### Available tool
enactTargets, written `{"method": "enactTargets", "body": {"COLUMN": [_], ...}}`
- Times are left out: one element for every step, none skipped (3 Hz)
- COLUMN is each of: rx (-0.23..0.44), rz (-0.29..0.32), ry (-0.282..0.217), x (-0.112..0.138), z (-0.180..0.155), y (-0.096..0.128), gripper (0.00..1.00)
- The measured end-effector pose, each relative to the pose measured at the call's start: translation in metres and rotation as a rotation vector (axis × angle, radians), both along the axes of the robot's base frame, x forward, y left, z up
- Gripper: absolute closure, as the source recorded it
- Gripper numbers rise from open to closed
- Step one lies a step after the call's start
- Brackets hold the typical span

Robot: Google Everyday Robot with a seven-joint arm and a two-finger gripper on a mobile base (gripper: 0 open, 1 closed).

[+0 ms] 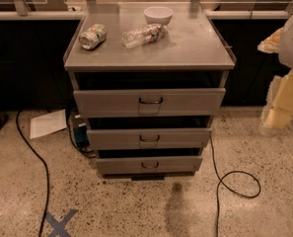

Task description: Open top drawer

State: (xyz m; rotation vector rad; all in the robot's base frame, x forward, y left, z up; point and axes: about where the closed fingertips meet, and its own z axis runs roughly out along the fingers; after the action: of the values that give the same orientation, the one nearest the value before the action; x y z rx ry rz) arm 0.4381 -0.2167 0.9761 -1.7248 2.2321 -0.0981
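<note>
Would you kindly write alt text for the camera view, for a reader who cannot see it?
A grey cabinet's top drawer, wire handle at centre, faces the camera, the gripper off to its right, not touching. On the cabinet top lie a can and a plastic bottle near a white bowl.

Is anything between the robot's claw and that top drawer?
Nothing: camera view shows only open air between the gripper, at right, and the top drawer.
</note>
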Motion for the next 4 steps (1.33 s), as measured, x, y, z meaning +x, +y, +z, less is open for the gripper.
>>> {"method": "enactTargets", "body": {"rx": [0.0, 0.041, 0.132, 0.224], "rz": [0.0, 0.036, 0.093, 0.154], "ry": [0.0, -0.004, -0.004, -0.029], "x": [0.0, 0.001, 0.01, 0.032], "z": [0.0, -0.013, -0.053, -0.101], "y": [0.0, 0.004, 0.011, 0.025], "gripper": [0.0, 0.0, 0.0, 0.0]}}
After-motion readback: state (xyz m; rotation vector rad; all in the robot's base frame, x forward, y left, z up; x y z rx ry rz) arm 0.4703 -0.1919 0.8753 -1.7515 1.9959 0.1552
